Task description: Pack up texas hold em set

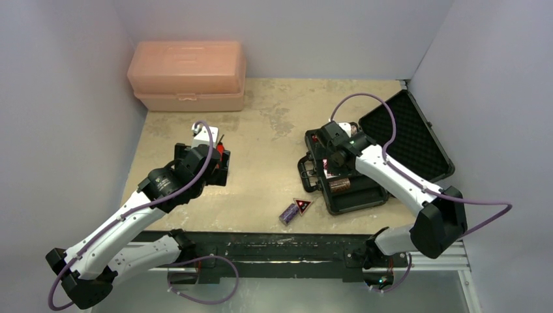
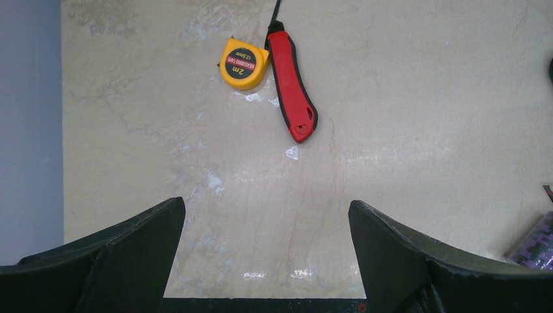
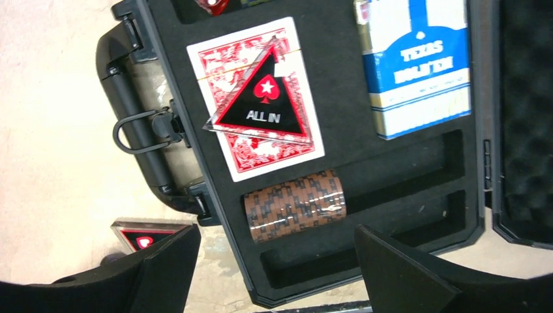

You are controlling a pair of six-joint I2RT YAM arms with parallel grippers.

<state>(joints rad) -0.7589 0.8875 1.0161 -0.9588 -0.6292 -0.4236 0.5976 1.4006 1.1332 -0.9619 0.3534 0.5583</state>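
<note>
Top external view, asks one poster: where's the hold em set sitting? The small black handled case (image 1: pixel 358 199) lies open on the right side of the beige tabletop (image 1: pixel 274 124), lid flopped back. A purple poker chip stack (image 1: pixel 287 214) and a black-red triangular token (image 1: pixel 301 206) lie loose just in front of it.

Second poster replies: yep, and the right wrist cam gets the inside. A red-backed card deck (image 3: pixel 215 72) sits in the foam with a black-red ALL IN triangle (image 3: pixel 261 98) lying on top. A blue Texas Hold'em card box (image 3: pixel 417 65) is in the slot beside it, and a brown poker chip stack (image 3: pixel 295 203) is in a groove below. The right tool (image 3: pixel 277 251) hangs over the case, fingers spread, nothing in them. The left tool (image 2: pixel 267 222) is spread wide too, over bare tabletop near a red folding knife (image 2: pixel 292 85) and a yellow tape measure (image 2: pixel 242 63). A peach plastic box (image 1: pixel 187 75) sits at the far left corner.
</note>
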